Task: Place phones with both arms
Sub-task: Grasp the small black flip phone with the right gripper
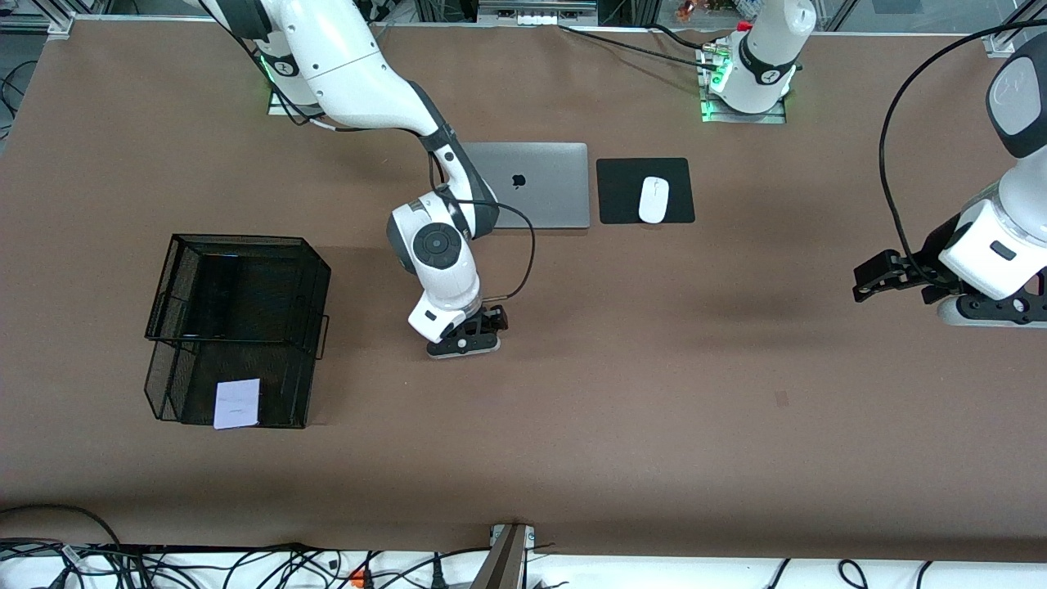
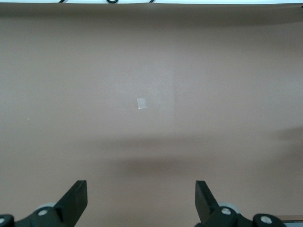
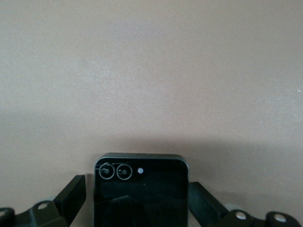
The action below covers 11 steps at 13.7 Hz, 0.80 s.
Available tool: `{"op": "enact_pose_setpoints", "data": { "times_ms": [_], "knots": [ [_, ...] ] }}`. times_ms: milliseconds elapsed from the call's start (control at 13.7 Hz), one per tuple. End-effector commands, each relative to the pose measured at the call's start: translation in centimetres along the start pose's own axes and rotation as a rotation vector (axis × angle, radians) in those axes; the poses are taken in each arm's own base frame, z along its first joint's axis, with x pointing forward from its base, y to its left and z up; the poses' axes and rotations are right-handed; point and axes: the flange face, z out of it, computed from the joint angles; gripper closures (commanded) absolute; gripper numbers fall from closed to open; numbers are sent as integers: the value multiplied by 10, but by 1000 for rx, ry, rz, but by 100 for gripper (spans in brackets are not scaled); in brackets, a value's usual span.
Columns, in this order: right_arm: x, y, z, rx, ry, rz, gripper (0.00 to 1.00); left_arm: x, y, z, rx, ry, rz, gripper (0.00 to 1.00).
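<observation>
A small black folded phone (image 3: 142,198) with two camera rings lies flat on the brown table near its middle. My right gripper (image 3: 140,189) is low over it and open, one finger on each side with a narrow gap showing on only one. In the front view the right gripper (image 1: 489,321) hides this phone. A pale white-lavender phone (image 1: 236,403) rests in the lower tier of a black mesh tray (image 1: 164,384). My left gripper (image 1: 865,281) hangs open and empty over bare table at the left arm's end, and the left wrist view shows its fingers (image 2: 75,196) wide apart.
A silver laptop (image 1: 540,184) lies closed farther from the front camera than the right gripper, beside a black mouse pad (image 1: 622,192) with a white mouse (image 1: 653,199). The mesh tray's upper tier (image 1: 237,286) stands toward the right arm's end. A small tape mark (image 2: 141,102) is on the table.
</observation>
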Motion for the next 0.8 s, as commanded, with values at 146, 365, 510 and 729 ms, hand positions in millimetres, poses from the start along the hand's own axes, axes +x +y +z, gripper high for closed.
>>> {"op": "enact_pose_setpoints", "data": {
  "times_ms": [146,365,510,729],
  "knots": [
    [-1,6,6,-6,8,-26,1,-2,2,-2,-4,-5,-8,0],
    [-2,4,6,-7,9,-46,54,-2,3,-3,-4,-3,-17,0],
    [-2,5,7,-8,7,-61,91,-2,3,-4,-5,-2,-17,0],
    [3,8,-1,-15,-13,-72,100,-2,3,-4,-5,-2,-17,0]
  ]
}}
